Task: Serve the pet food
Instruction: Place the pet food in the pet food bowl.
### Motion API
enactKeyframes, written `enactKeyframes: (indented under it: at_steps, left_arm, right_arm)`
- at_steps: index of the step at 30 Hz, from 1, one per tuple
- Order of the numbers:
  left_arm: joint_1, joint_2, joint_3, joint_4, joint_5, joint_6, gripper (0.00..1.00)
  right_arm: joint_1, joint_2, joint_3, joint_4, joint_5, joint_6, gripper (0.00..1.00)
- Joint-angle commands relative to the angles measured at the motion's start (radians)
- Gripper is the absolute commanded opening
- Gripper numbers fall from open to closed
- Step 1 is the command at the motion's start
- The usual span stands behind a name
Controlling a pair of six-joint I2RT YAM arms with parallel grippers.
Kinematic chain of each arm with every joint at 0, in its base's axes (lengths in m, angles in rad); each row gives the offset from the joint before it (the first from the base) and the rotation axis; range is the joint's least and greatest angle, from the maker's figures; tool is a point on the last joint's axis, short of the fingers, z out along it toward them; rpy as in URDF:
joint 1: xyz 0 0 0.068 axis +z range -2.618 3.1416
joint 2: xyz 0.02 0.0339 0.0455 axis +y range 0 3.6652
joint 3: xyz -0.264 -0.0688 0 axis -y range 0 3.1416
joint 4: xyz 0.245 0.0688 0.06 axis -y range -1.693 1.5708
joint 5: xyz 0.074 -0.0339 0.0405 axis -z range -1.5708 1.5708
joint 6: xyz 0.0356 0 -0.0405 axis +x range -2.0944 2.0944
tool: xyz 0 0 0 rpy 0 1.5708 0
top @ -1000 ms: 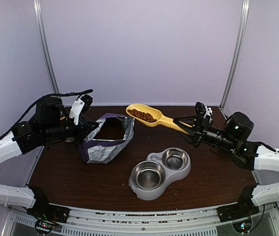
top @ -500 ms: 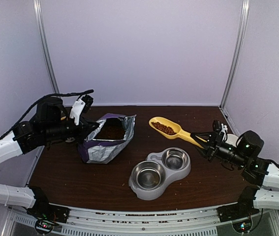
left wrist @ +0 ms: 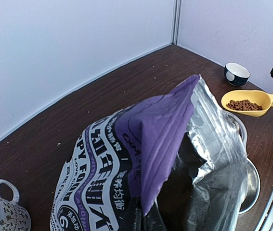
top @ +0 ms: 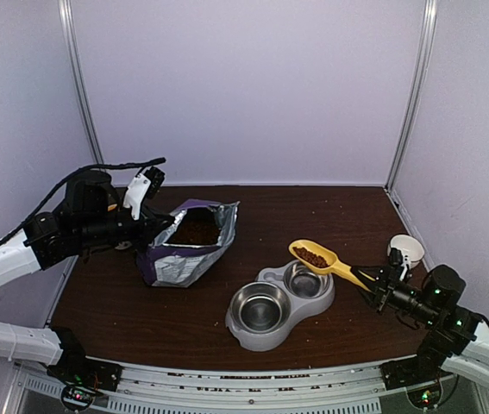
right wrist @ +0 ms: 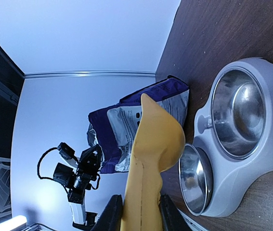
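Pet food (top: 312, 257), reddish-brown dry kibble, rides in the yellow plastic scoop (top: 344, 272) right over the far rim of the grey double dish (top: 272, 335).
My right gripper (top: 372, 285) is clamped on the scoop handle. My left gripper (top: 159, 227) is pinched tight on the purple-and-white foil bag (top: 173, 264). There's open dark wood table (top: 141, 319) between bag and dish.

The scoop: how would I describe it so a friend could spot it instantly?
Find the dark wooden table, then the grey double pet bowl near its front. Held in the air by that bowl's far right rim is the scoop: the only bright yellow tool, loaded with reddish-brown kibble.
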Motion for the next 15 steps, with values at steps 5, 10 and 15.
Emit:
enactKeyframes:
  at_steps: [5, 10, 15]
  left_arm:
    - [0.005, 0.025, 0.023, 0.020, -0.022, -0.011, 0.00]
    - [0.006, 0.025, 0.023, 0.019, -0.026, -0.011, 0.00]
    - [0.006, 0.025, 0.024, 0.017, -0.025, -0.010, 0.00]
  right_arm:
    - [-0.010, -0.086, -0.008, -0.184, 0.062, -0.015, 0.00]
    - [-0.012, -0.085, 0.001, -0.224, 0.064, -0.032, 0.00]
    - [-0.013, -0.082, 0.017, -0.274, 0.068, -0.047, 0.00]
